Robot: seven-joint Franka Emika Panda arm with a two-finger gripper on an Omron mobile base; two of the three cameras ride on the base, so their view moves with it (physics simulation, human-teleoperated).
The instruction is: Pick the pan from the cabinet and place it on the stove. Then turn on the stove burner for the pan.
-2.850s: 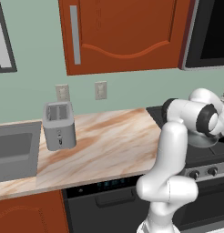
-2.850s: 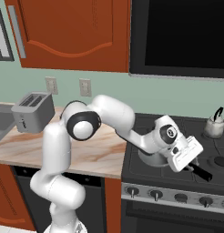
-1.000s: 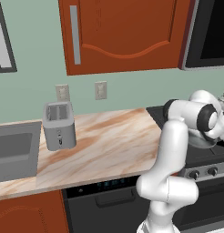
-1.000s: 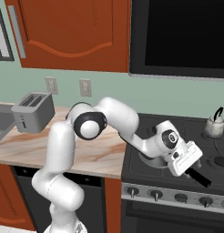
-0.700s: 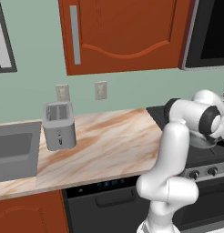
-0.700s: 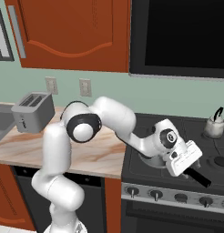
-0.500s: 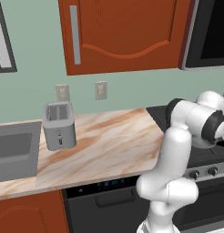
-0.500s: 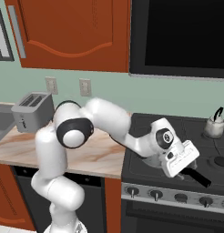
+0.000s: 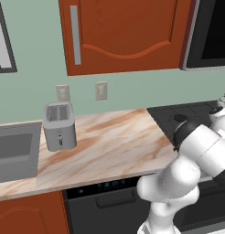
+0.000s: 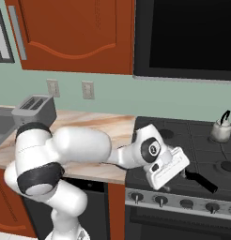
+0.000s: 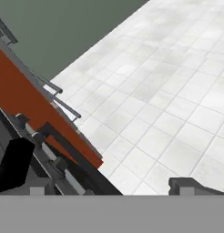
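Since half a second ago the arm's big dark joint has sunk toward the lower left of the right base view and the white forearm now lies low and nearly level, while the hand has hardly left its place over the front of the stove (image 10: 202, 140). In the hand view the pincer (image 11: 102, 178) is spread wide, one blocky dark tip at the lower left and one at the lower right, with nothing between them except dark stove parts and a red-brown edge on the left, and pale floor tiles to the right far below. A matt dark bar on the grates, just right of the white hand at the lower right of the right base view, is probably the handle of the pan (image 10: 202, 182); its long axis runs toward the lower right, and the silver bowl cannot be made out behind the hand. The coming move seems to turn on the knobs (image 10: 160, 200): small round grey ones in a row along the stove's front edge, directly below the hand. The red-brown cabinet (image 9: 128, 32), with smooth wood and a wavy moulding, is shut at the top of the left base view, above the marbled counter (image 9: 114, 141).
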